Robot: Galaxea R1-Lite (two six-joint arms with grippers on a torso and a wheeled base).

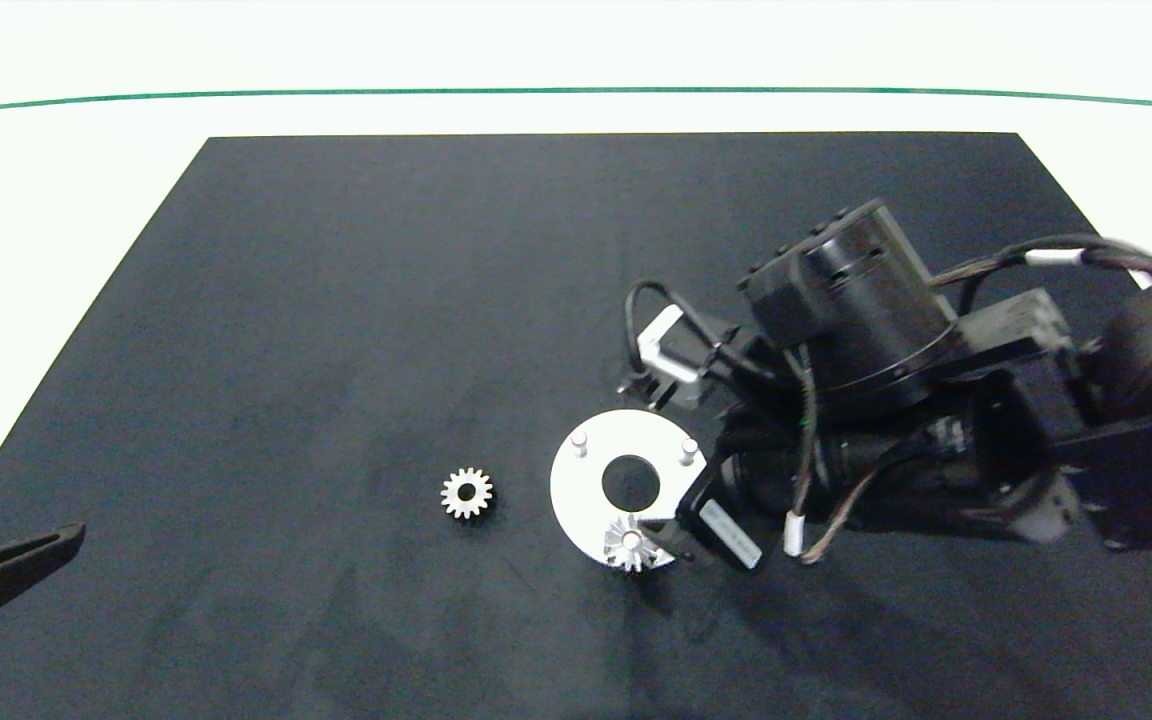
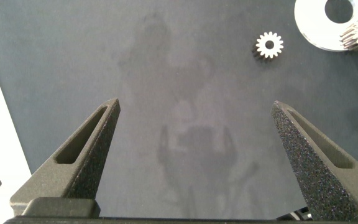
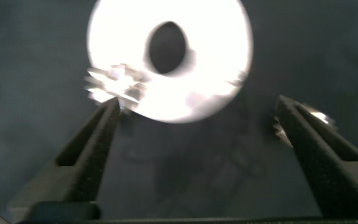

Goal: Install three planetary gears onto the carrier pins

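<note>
The white disc (image 1: pixel 576 500) lies mid-mat, and two of its carrier pins (image 1: pixel 579 441) stand bare at its far side. One planetary gear (image 1: pixel 629 546) sits at the disc's near edge and looks tilted; whether a pin is under it is hidden. A second gear (image 1: pixel 466 493) lies flat on the mat left of the disc. My right gripper (image 3: pixel 199 102) is open just right of the disc (image 3: pixel 216 37), one finger (image 3: pixel 95 143) close beside the tilted gear (image 3: pixel 114 84). My left gripper (image 2: pixel 196 104) is open over bare mat at the lower left (image 1: pixel 11 565).
A black mat (image 1: pixel 336 300) covers the white table. The right arm's wrist (image 1: pixel 856 310) and cables hang over the mat right of the disc. A small silvery thing (image 3: pixel 280 129) shows beside the right gripper's other finger. The left wrist view shows the loose gear (image 2: pixel 270 45).
</note>
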